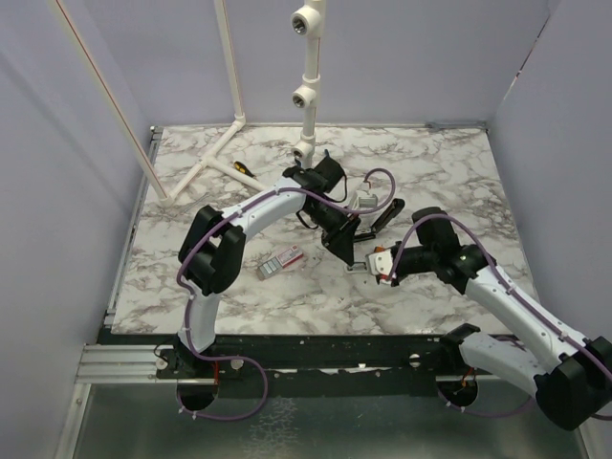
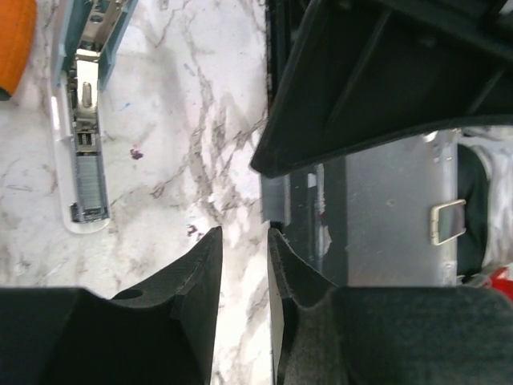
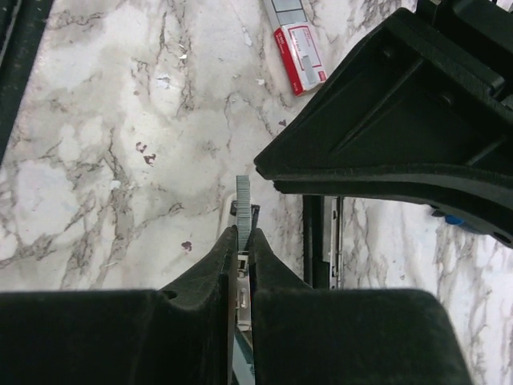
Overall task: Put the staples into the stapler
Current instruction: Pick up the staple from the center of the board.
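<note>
Marble table (image 1: pixel 191 287), lilac walls round it, pretty bare setup. Right claw (image 3: pixel 243 238) is pinched tight on a strip (image 3: pixel 243 192) of staples. It's held edge-on between the tips, front end poking out free. Left claw (image 2: pixel 243 241) is slack with a small gap and nothing in it, moving well above the stapler (image 1: pixel 386 213) lying out mid-table. Box (image 3: pixel 300 50) sits further off toward the left arm's side, apart from both claws.

Handling-wise, that strip looks feather-light but brittle. Glued staples probably snap if bent or twisted, so gripping the flat sides toward the back end seems right, since it leaves the nose free for the channel. Stapler should be stiff and heavier, but it'll likely skate on polished marble, so the left claw would want to take it by its long sides to pin it.
</note>
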`<state>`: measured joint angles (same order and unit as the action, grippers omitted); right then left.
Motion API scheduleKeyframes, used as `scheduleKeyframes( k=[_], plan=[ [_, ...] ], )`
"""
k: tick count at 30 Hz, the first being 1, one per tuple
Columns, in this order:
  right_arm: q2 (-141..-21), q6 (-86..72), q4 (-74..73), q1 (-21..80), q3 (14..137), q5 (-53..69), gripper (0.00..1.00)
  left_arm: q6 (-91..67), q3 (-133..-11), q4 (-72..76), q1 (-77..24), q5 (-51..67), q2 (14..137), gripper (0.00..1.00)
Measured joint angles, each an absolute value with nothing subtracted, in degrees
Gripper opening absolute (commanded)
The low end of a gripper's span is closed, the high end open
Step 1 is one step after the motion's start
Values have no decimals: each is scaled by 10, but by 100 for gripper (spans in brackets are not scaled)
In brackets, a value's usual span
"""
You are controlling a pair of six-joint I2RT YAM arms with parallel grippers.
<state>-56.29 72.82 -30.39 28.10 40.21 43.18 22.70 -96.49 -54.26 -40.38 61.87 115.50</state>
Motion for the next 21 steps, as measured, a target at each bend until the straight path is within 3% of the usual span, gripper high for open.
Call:
scheduleKeyframes(
  k=[15, 21],
  plan=[
    [-526, 588, -359, 262, 402, 463, 8, 272, -797, -418, -402, 500, 964, 29],
    [-569, 536, -367, 232, 430, 512, 8, 253, -679, -293, -402, 388, 842, 36]
  ],
)
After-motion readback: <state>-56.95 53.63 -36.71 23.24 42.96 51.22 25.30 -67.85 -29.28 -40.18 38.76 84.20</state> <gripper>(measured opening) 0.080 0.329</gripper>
